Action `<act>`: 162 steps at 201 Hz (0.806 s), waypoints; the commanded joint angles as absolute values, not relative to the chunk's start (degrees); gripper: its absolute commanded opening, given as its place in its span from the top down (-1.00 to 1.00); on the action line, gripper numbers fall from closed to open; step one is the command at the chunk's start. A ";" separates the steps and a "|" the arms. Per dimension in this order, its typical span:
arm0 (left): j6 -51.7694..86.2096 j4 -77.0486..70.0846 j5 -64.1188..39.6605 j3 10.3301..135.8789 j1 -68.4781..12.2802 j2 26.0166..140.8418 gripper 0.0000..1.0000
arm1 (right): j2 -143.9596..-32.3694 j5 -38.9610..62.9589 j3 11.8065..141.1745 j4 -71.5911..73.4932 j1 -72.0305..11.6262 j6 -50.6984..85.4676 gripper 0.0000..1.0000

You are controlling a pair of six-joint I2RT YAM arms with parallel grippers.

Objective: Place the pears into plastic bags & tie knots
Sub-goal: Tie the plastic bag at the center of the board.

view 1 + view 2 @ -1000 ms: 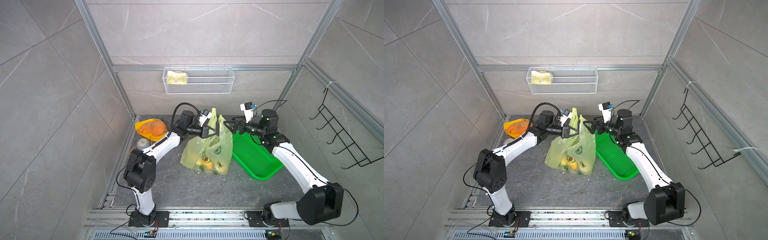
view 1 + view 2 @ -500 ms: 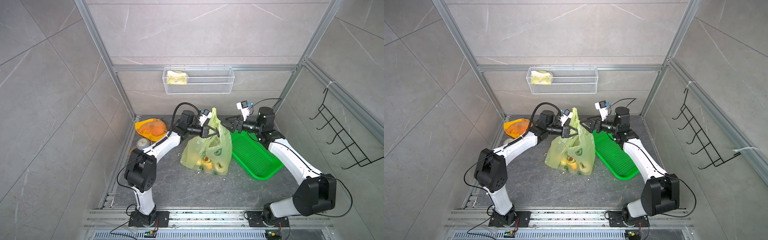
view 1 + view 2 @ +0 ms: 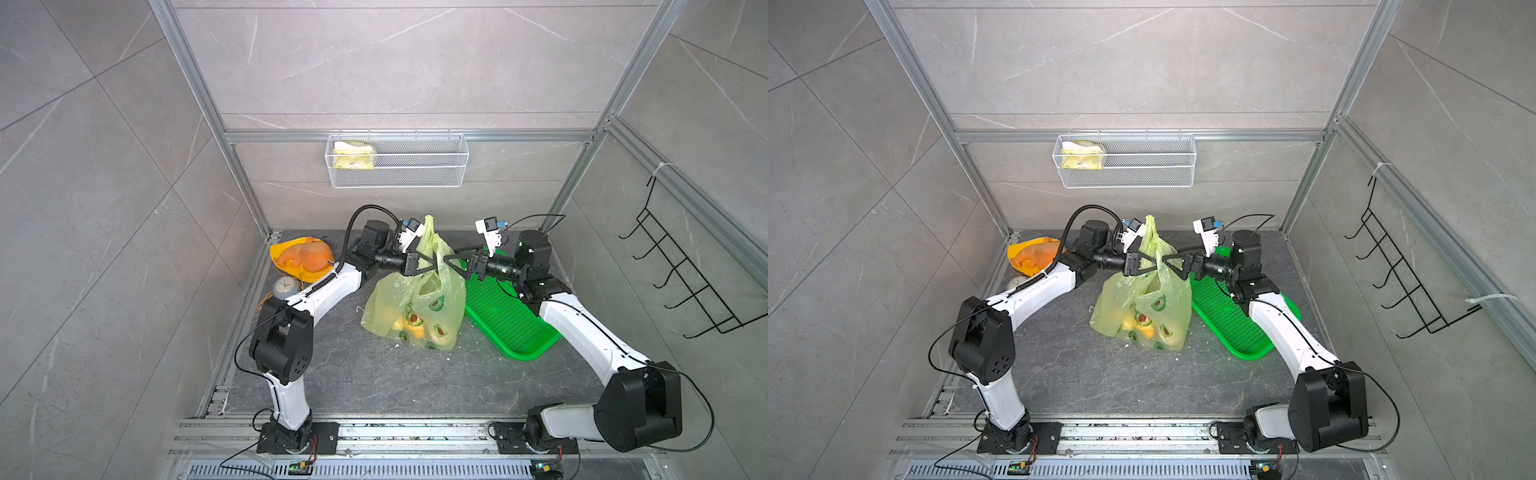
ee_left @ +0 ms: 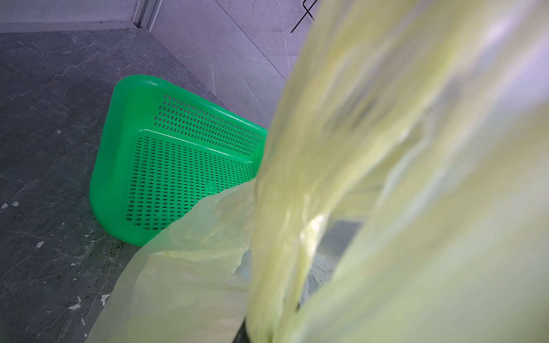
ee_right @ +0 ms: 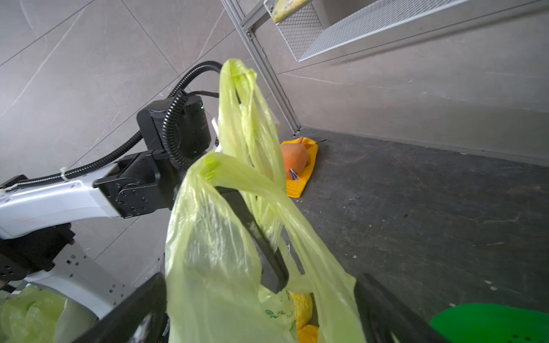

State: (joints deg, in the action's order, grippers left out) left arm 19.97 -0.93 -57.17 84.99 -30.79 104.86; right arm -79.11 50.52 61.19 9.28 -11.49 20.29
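Nearest me, in the lower middle of the frame, the bag (image 3: 415, 305) sits on the bench (image 3: 374, 386). Through its film I count three pears (image 3: 415, 332): one yellow, one orange, one pale. Just behind and above it, the left end effector (image 3: 432, 266) is pinched shut on a handle loop (image 3: 428, 232) and holds it upright. The right end effector (image 3: 449, 262) has eased down and toward me over the last second. Its jaws stand wide, gripping nothing, and now straddle the other loop (image 5: 214, 169), their tips almost meeting the left's. To my eye the bagging is done and the tying is only starting, since the two loops hang separate and I see no knot. Right of the bag lies one green tray (image 3: 511, 320). Farther back, at the left, sits one orange lump on yellow (image 3: 303, 259). On the far wall, upper middle, hangs one wire basket (image 3: 415, 166) holding one packet (image 3: 351, 156). In all: two arms, one bag, two loops.
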 commanded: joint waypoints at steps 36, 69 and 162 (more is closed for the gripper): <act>19.60 0.30 -59.09 88.73 -31.54 105.79 1.00 | -86.31 51.29 66.36 10.63 -13.43 20.11 -0.94; 19.40 0.76 -58.83 88.95 -31.59 105.82 1.00 | -87.07 55.52 66.79 11.22 -14.06 20.65 -0.14; 16.59 0.83 -47.72 76.32 -24.93 91.51 1.00 | -73.52 49.45 59.71 1.32 -11.38 17.91 1.00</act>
State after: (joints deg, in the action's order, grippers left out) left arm 18.63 1.67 -50.06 77.76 -26.57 98.17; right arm -77.34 51.66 60.14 7.35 -11.38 20.78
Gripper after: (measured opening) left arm 0.044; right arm 0.046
